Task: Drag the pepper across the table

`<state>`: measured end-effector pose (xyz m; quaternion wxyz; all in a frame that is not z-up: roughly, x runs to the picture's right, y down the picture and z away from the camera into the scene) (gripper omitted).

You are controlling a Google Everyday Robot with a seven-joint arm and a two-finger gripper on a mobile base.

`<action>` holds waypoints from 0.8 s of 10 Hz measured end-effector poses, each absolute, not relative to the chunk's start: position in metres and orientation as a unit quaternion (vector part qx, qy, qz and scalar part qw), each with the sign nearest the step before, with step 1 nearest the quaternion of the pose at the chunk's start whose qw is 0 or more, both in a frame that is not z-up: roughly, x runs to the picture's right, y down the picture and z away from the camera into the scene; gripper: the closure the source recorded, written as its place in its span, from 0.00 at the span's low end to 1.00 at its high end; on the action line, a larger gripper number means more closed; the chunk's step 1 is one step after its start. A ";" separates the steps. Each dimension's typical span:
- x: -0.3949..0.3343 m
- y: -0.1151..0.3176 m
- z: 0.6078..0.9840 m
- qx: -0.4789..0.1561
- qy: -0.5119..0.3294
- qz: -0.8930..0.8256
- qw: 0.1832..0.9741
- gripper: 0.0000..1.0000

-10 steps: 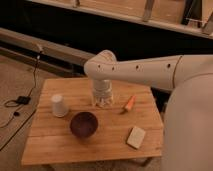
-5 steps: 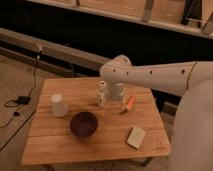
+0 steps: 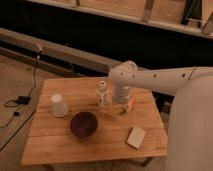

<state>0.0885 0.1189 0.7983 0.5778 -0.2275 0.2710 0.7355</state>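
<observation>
My gripper (image 3: pixel 122 101) (grip state: can't tell) is lowering toward the small orange tapered pepper (image 3: pixel 131 104), having moved right from over the white shaker bottle (image 3: pixel 103 95), so I'm prob. starting the drag across the light wooden plank table (image 3: pixel 55 136) next.

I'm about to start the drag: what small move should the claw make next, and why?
Probably lower the claw onto the pepper. It hangs well above the pepper, between it and the bottle, and firm contact with the pepper isn't visible yet.
</observation>
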 end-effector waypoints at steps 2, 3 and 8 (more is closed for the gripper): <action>0.098 0.121 0.814 -0.236 0.264 0.739 0.574 0.35; 0.102 0.123 0.822 -0.240 0.263 0.737 0.574 0.35; 0.120 0.132 0.857 -0.251 0.280 0.722 0.580 0.35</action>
